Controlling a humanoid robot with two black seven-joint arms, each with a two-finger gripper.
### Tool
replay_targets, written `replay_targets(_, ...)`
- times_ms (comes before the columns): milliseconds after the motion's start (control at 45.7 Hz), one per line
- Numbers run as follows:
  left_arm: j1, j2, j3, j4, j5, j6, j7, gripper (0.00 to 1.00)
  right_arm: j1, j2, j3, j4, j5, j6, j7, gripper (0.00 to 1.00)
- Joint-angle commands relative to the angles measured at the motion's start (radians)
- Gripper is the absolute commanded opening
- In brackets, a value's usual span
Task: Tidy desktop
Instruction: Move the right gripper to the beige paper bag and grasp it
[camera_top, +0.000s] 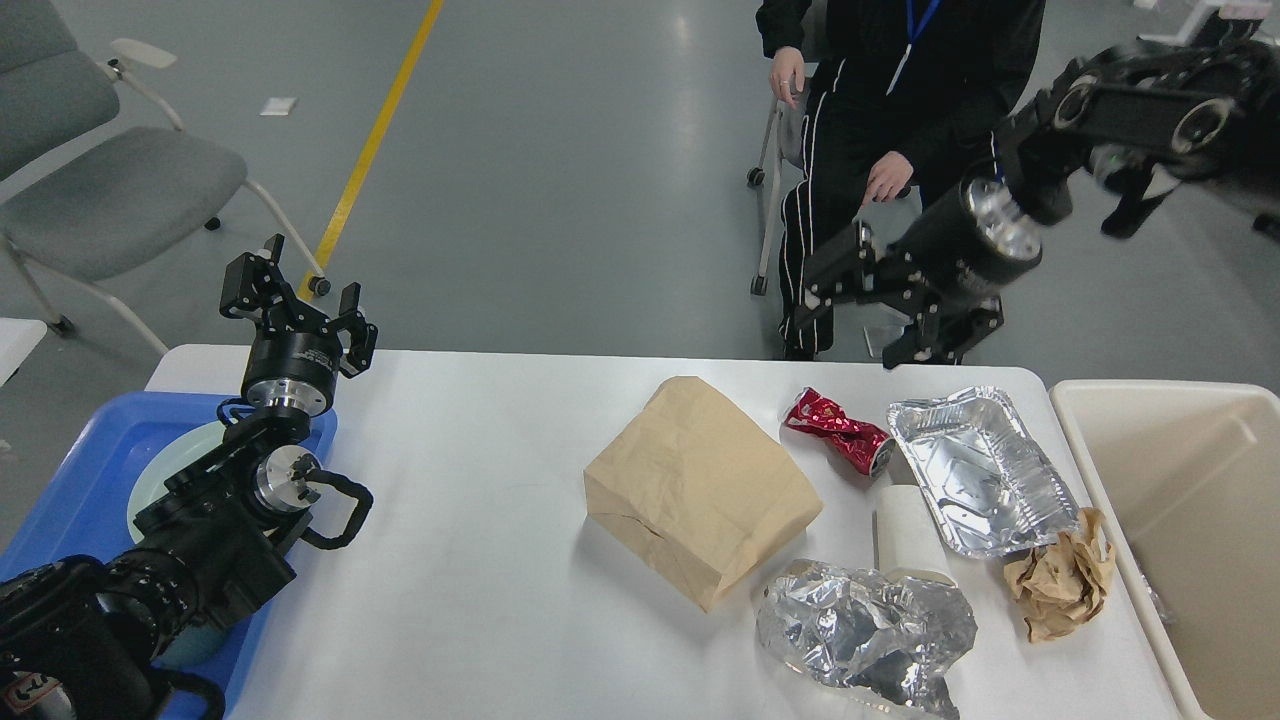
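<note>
The white desktop (480, 480) carries litter on its right half: a brown paper bag (700, 490), a crushed red can (838, 432), a foil tray (980, 470), a white paper cup (908, 530), a crumpled foil sheet (865, 630) and a crumpled brown paper ball (1060, 585). My right gripper (865, 315) hangs open above the table's far edge, just beyond the can and foil tray, holding nothing. At the far left corner my left gripper (300, 300) points level and forward, open and empty.
A beige bin (1190, 520) stands against the table's right end. A blue tray (80, 480) holding a pale plate (160, 470) lies under my left arm. A seated person in black (900, 120) is just behind the table, and a grey chair (110, 190) stands at the far left.
</note>
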Motion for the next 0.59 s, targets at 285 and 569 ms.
replay_targets(285,0.0,0.0,0.0,0.001,0.0,0.0,0.0,0.96,-0.386,0.124,0.133,-0.151,0.112,-0.257,-0.002,1.0)
replay_targets(569,0.0,0.0,0.0,-0.001,0.0,0.0,0.0,0.96,-0.475,0.136,0.164,-0.234,0.132,-0.263,-0.001,1.0)
